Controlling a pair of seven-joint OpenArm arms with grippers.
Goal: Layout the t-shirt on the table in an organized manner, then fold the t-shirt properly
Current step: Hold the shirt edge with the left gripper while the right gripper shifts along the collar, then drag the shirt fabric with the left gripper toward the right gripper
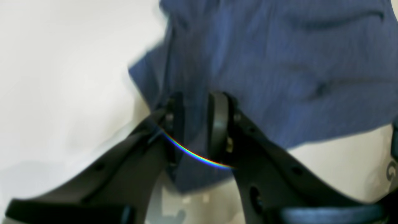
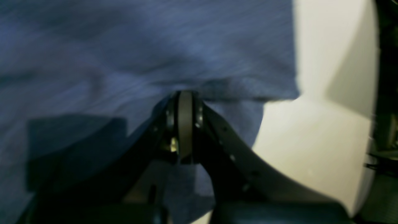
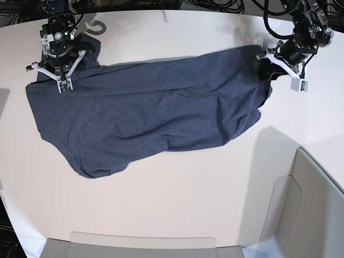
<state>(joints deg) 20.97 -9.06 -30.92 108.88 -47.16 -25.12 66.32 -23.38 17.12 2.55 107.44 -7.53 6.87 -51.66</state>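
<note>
The dark navy t-shirt [image 3: 156, 107] lies spread lengthwise across the off-white table [image 3: 177, 204], wrinkled, with no lettering showing. At its left end my right gripper [image 3: 58, 64] stands over a corner. In the right wrist view that gripper [image 2: 185, 93] is shut, its pads pressed together on a fold of the t-shirt [image 2: 124, 56]. My left gripper [image 3: 264, 63] is at the shirt's right end. Seen from the left wrist, this gripper [image 1: 196, 102] is open, its fingers [image 1: 219, 121] apart with blue t-shirt [image 1: 279, 77] cloth lying in the gap.
Grey translucent panels stand at the front edge [image 3: 145, 244] and the front right [image 3: 317, 199]. Black cables [image 3: 215, 5] run along the far edge. A grey hook-shaped mark on the table shows to the right of the right gripper.
</note>
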